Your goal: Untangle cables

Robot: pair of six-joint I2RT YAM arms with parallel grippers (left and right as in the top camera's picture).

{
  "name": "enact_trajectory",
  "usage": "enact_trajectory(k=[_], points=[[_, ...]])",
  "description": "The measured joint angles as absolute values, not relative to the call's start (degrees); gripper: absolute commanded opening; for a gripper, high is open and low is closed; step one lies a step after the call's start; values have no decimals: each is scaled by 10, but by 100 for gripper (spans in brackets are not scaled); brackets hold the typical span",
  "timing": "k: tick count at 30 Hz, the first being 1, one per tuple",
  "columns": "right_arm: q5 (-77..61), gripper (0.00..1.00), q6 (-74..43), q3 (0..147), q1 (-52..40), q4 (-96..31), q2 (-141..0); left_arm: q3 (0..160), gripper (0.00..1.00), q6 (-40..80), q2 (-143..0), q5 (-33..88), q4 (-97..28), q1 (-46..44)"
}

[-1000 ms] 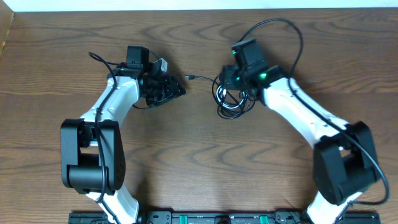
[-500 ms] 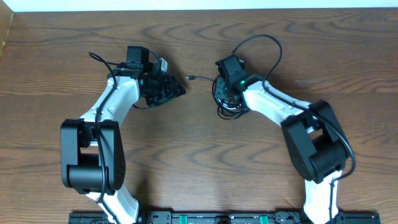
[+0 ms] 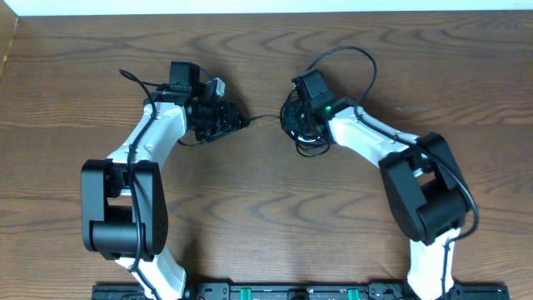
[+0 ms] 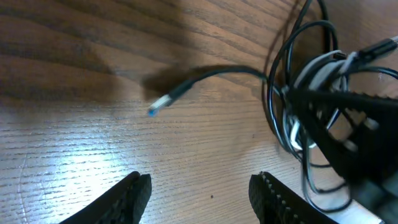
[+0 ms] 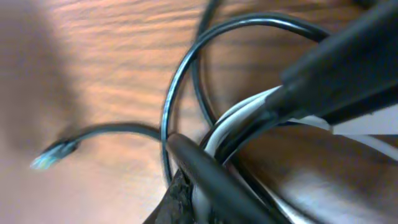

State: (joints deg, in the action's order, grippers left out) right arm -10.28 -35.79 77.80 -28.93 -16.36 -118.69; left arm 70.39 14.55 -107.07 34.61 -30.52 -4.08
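Fingers (image 5: 205,171) of the right gripper (image 5: 239,121) are clamped on the cables (image 3: 305,133), with a white cable (image 5: 231,132) and at least one black strand pinched between the two black pads. The bundle sits in loose loops on the wooden table (image 3: 266,225), in the far middle and a little toward the right arm's side, under and just beside that gripper. Across a narrow stretch of bare wood, the left gripper (image 4: 200,196) hangs with its jaws parted and nothing between them, low over the table and facing the knot. One black tail (image 3: 263,117) leaves the coil and runs toward it, ending in a small plug (image 4: 160,104) that the left wrist view shows lying free on the wood just ahead of the open fingertips. The tail's long axis runs roughly side to side across the table, with a slight curve near the coil, and its plug points at the left arm. The coil itself has no clear direction. The step in hand looks like gripping the knot so that one strand can be drawn out. The next move likely calls for the right gripper to lift the bundle and bring it toward the left gripper, which stays in place. How the loops cross inside the bundle cannot be made out.
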Motion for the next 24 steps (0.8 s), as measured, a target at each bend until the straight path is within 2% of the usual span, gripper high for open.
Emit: enact_trajectory(k=[9,17,21,24], points=[[-327,1,-277,775,-249,-122,-1063,704,60,133,-1071,362,-300,-41],[-482,1,-260,775,-215,-111,-1058,704,58,126,-1071,378,-296,-41],[-526,1,-254,775,-209,-103,-1058,704,50,89,-1071,423,-290,-40],[-542,1,-252,775,-209,-109,-1058,704,33,55,-1071,478,-284,-38]])
